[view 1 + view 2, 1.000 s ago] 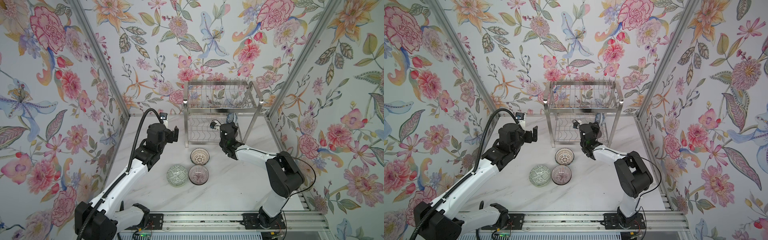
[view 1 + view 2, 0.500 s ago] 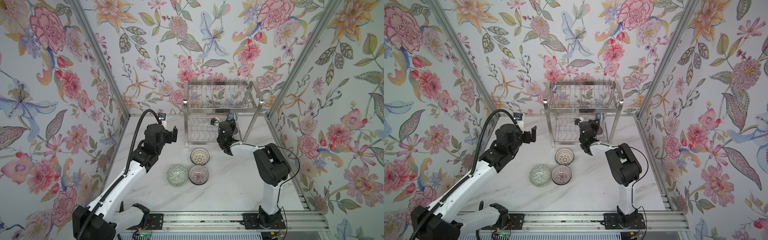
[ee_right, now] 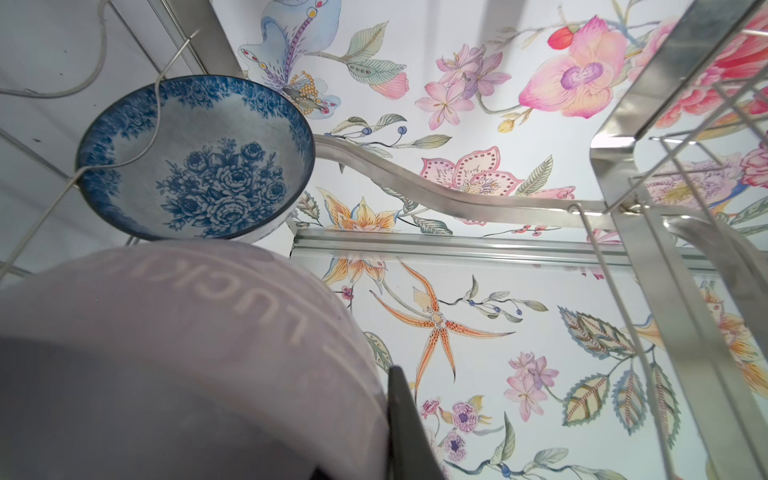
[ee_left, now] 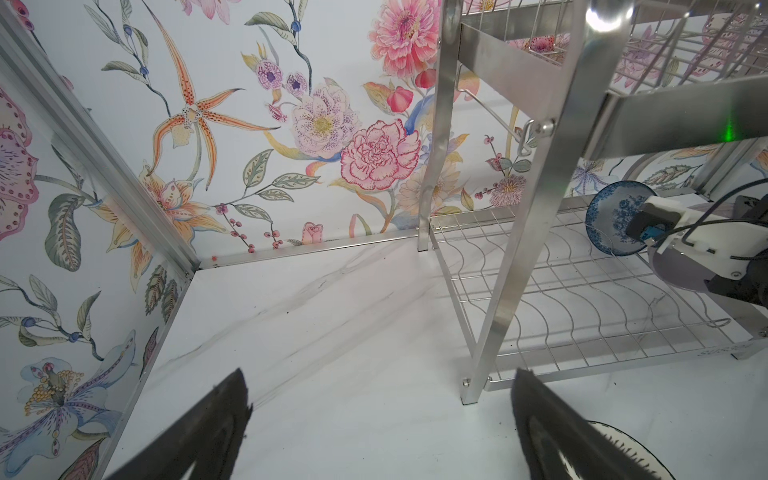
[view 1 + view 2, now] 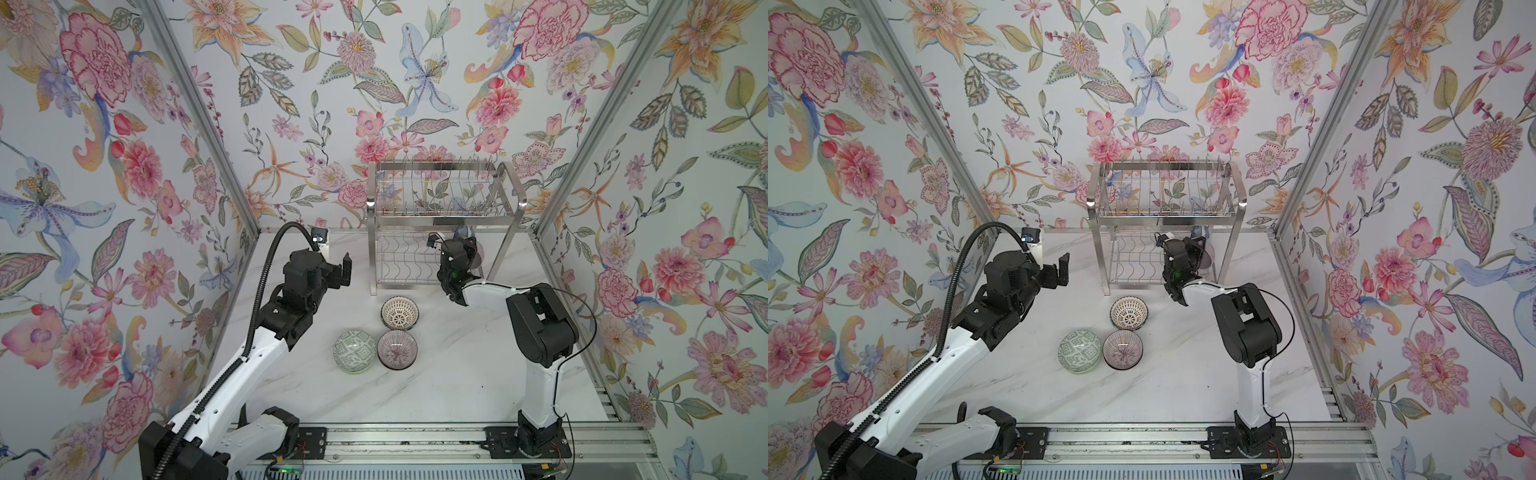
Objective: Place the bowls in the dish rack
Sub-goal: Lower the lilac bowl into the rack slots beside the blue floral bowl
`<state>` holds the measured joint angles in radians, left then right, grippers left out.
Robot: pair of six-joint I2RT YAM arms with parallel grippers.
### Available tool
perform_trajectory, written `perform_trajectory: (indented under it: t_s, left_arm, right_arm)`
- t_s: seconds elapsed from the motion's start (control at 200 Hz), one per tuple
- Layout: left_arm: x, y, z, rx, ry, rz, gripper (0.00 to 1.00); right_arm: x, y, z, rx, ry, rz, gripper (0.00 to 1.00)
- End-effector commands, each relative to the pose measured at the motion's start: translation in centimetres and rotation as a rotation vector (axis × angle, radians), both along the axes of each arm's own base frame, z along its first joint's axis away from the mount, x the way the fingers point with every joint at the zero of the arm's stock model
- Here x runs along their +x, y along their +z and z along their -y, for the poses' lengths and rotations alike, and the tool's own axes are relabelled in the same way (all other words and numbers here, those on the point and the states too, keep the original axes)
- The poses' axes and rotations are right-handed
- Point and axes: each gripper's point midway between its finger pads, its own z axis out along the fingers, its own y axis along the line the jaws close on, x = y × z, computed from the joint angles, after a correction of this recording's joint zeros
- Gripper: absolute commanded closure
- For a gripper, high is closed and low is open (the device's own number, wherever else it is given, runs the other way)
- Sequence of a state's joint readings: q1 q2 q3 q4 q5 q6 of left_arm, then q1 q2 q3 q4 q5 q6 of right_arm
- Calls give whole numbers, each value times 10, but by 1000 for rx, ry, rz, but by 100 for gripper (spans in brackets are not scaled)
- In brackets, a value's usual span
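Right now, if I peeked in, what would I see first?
Big bright flower wallpaper covers every wall. At the back stands a shiny rack, where the right claw holds a lilac bowl at the bottom shelf, next to a blue bowl. Three more bowls sit on the white table in front of the rack.

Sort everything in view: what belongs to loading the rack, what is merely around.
Job: dish rack, blue floral bowl, lilac bowl, white lattice bowl, grey-green geometric bowl, purple-lined bowl.
Just there: marble tabletop, floral wallpaper, aluminium base rail.
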<state>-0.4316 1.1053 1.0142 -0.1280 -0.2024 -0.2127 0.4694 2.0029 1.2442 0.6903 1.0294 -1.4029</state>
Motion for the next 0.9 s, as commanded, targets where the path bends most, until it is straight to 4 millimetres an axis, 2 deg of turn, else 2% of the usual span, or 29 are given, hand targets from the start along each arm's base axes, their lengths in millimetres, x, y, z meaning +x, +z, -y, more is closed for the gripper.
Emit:
perform_trajectory:
  t_s: [0.0,0.14,0.515,0.896]
  left_arm:
    - [-2,1,-2,-12,-6,10,1]
    - [-2,2,-3,-11,-4,11,1]
    - [-2,-2,-2,-12,-7,11,1]
    - [-6,-4,-4,-9,-13,13,1]
  right_arm:
    - [5,14,8,47,-45,62,100]
    - [7,3,12,47,-55,36,100]
    - [17,-8,18,54,-72,18,100]
    - [25,0,18,15,-99,42,100]
